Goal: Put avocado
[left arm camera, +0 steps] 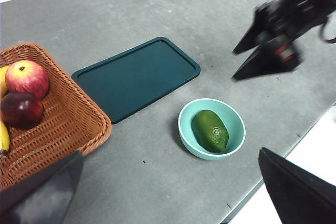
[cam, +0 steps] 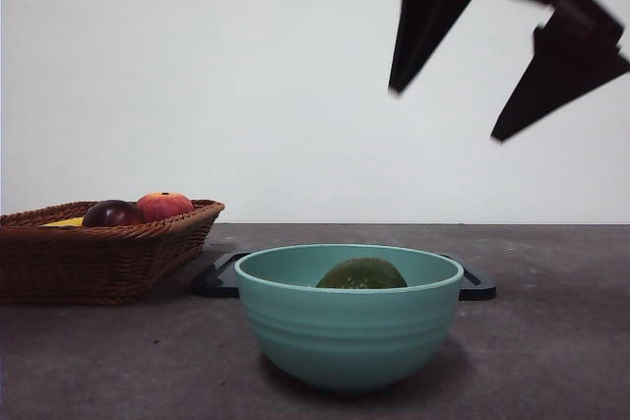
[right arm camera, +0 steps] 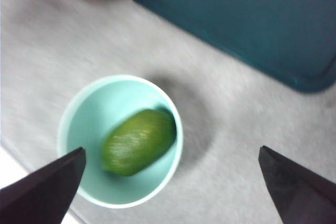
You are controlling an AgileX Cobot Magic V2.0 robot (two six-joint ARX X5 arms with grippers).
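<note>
The dark green avocado (cam: 362, 274) lies inside the teal bowl (cam: 345, 341) near the table's front edge. It also shows in the left wrist view (left arm camera: 211, 129) and the right wrist view (right arm camera: 137, 141). My right gripper (cam: 445, 113) is open and empty. It hangs above the bowl and a little to its right, well clear of the rim, and also shows in the left wrist view (left arm camera: 234, 65). My left gripper (left arm camera: 169, 153) is open and empty, high above the table.
A wicker basket (cam: 98, 263) at the left holds a red-orange fruit (cam: 163, 205), a dark red-purple fruit (cam: 112, 213) and something yellow. A dark teal tray (left arm camera: 136, 77) lies behind the bowl. The table edge (left arm camera: 273, 182) runs close by the bowl.
</note>
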